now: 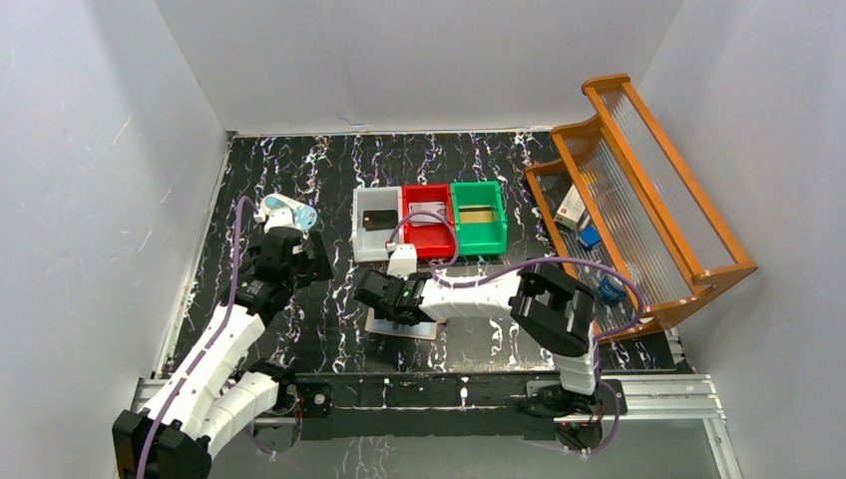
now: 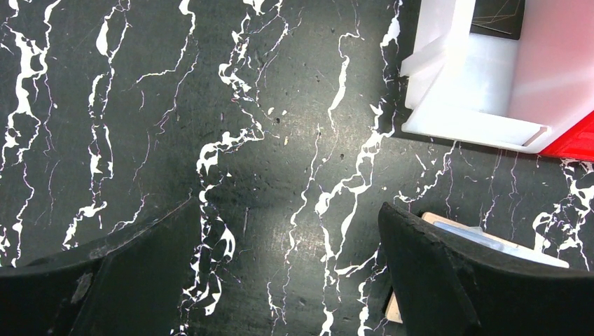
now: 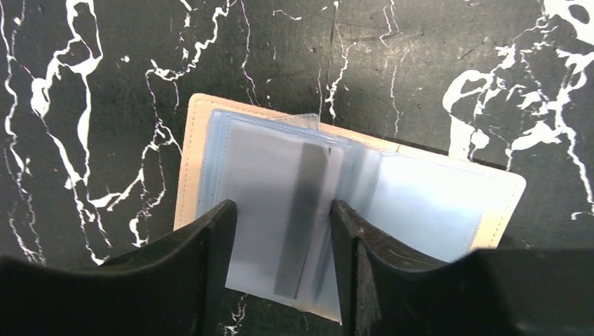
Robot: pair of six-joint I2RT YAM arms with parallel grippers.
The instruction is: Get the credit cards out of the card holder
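Observation:
The card holder (image 3: 434, 203) lies open on the black marbled table, beige rim around pale blue pockets. A silvery-grey credit card (image 3: 280, 168) with a dark stripe sits in its left pocket. My right gripper (image 3: 282, 206) hovers low over that pocket, open, one finger on each side of the stripe. From above, the right gripper (image 1: 374, 292) covers most of the card holder (image 1: 424, 329). My left gripper (image 2: 290, 210) is wide open over bare table, with a corner of the card holder (image 2: 490, 241) showing behind its right finger. Seen from above, the left gripper (image 1: 299, 261) sits left of the bins.
Behind the card holder stand a white bin (image 1: 363, 244) holding a black card, a red bin (image 1: 431, 242) holding a pale card and a green bin (image 1: 481, 239) holding a gold card. A wooden rack (image 1: 648, 200) with small boxes stands at the right. A white-and-blue object (image 1: 289, 213) lies back left.

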